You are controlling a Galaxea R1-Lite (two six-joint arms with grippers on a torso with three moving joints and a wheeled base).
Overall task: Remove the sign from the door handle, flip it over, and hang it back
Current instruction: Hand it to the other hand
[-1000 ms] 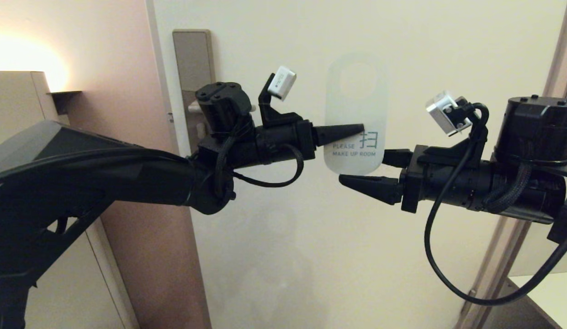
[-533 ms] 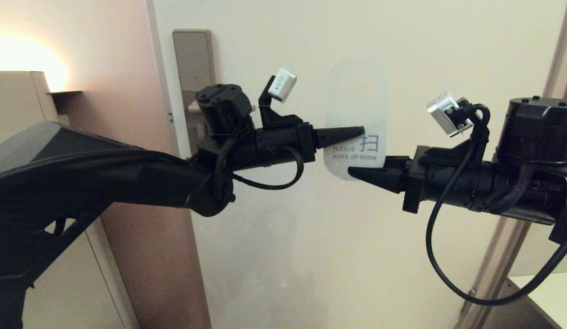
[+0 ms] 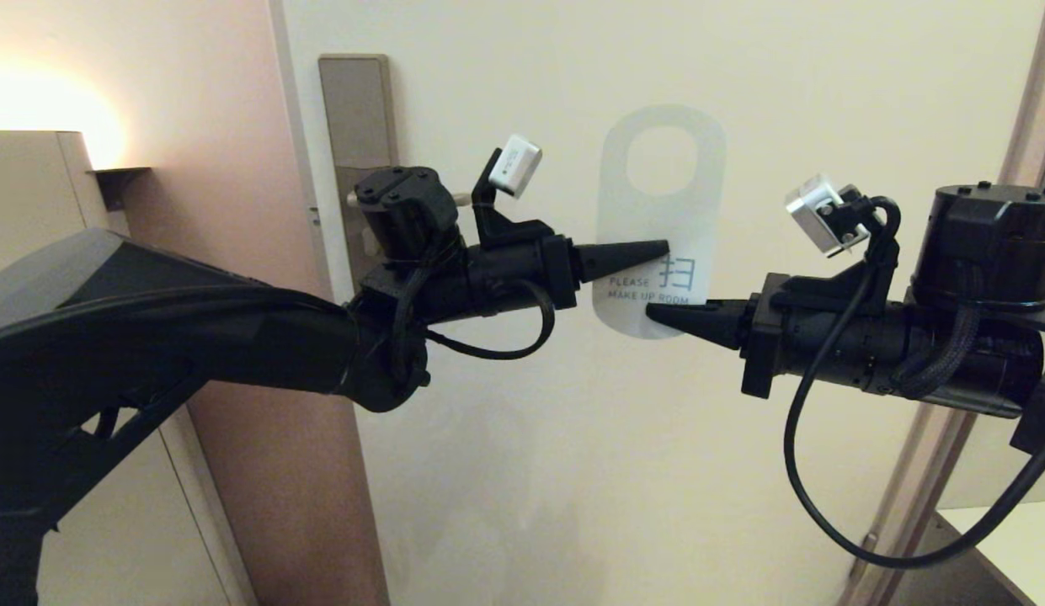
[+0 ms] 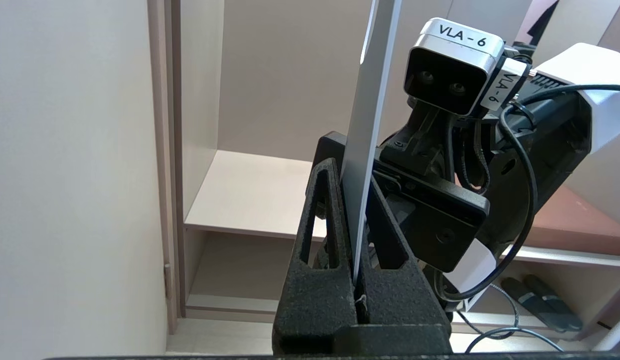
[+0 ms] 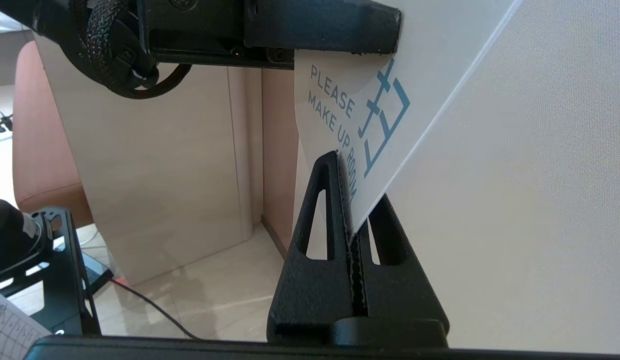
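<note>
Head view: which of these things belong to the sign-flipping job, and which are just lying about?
Job:
- sign, white face showing, off the handle
- door handle, mostly hidden behind the left arm
- left hand, shut on the sign
- right hand, shut on the sign

Lying about:
- slippers on a low shelf
- cabinet

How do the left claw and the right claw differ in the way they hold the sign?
The left claw grips the sign near its middle, from its left edge; the right claw grips the bottom corner from the right. The left claw sits above the printed words, the right claw below them. Both are shut on the sign.
</note>
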